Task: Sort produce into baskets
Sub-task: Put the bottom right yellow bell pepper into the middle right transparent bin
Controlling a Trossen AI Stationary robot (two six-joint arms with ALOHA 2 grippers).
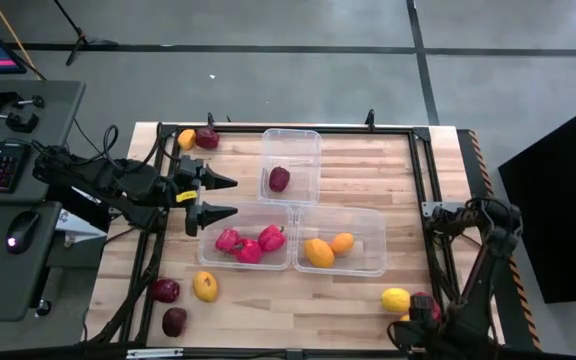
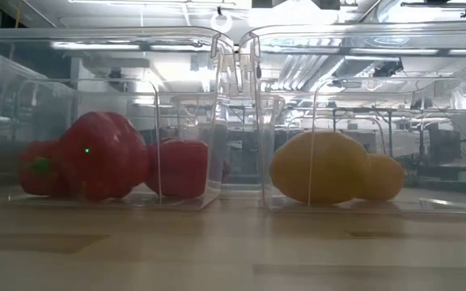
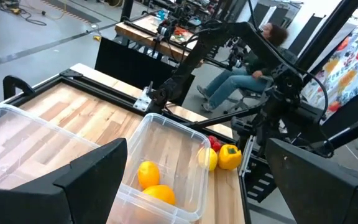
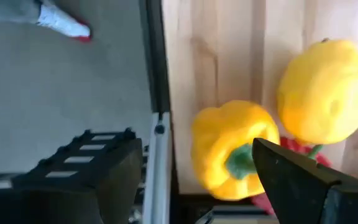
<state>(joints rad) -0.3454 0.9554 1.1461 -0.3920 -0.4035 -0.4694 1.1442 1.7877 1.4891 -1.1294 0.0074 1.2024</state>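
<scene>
Three clear tubs stand mid-table. The far one [image 1: 290,150] holds a maroon piece [image 1: 279,179]. The near left one [image 1: 213,250] holds red peppers [image 1: 248,243]. The near right one [image 1: 368,225] holds orange and yellow pieces [image 1: 328,248]. My left gripper [image 1: 223,197] is open and empty, level, just left of the tubs, pointing toward the table's right edge. My right gripper [image 4: 197,180] is open at the near right corner, above a yellow pepper [image 4: 229,149] that lies beside a yellow lemon [image 4: 325,90] and a red piece [image 4: 300,149].
Loose pieces lie on the wood: an orange one [image 1: 186,138] and a maroon one [image 1: 207,138] far left; two maroon ones [image 1: 164,290] and a yellow one [image 1: 205,287] near left. A black frame rail [image 1: 423,190] borders the table. A person sits beyond the table [image 3: 247,78].
</scene>
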